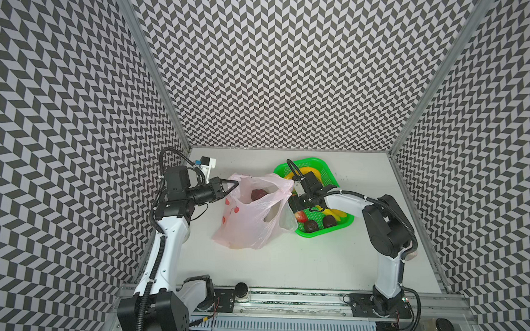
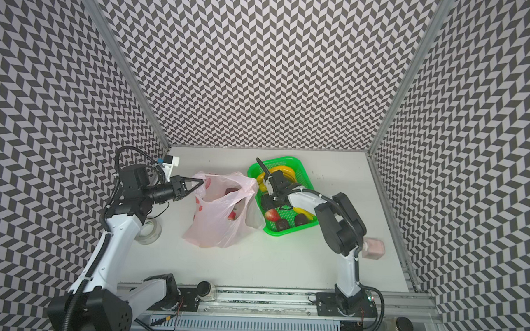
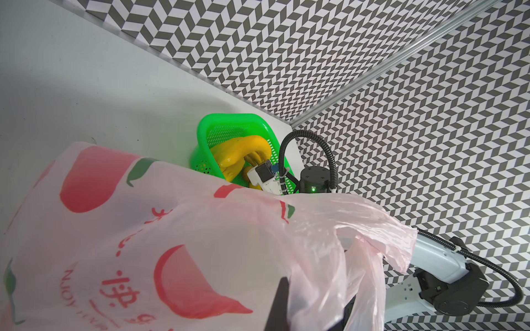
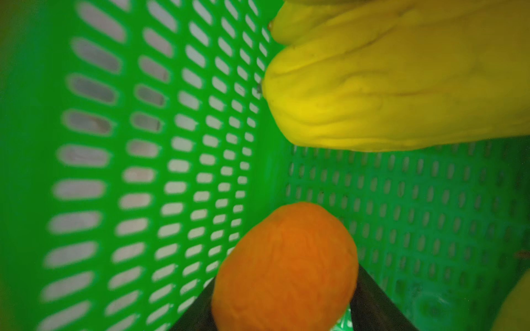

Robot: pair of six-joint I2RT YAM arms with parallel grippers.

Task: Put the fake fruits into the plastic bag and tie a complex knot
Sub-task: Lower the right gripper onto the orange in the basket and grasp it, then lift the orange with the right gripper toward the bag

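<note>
The pale-pink plastic bag (image 1: 249, 223) (image 2: 216, 228) (image 3: 143, 243) stands open on the white table, with a dark fruit (image 1: 259, 195) inside. My left gripper (image 1: 236, 183) (image 2: 202, 182) is shut on the bag's left rim, and its dark finger (image 3: 281, 303) presses the film. My right gripper (image 1: 299, 200) (image 4: 286, 301) reaches down into the green basket (image 1: 319, 234) (image 4: 143, 143). Its two fingers are part open around an orange (image 4: 286, 258). Yellow bananas (image 2: 283, 168) (image 4: 401, 86), a red fruit (image 1: 300, 216) and two dark balls (image 1: 310, 226) (image 1: 329, 220) lie in the basket. No knot shows.
The basket stands right against the bag's right side. A clear tape roll (image 2: 149, 230) lies by the left arm. A pink bottle (image 2: 374, 248) stands behind the right arm. Patterned walls close in the table at the back and on both sides.
</note>
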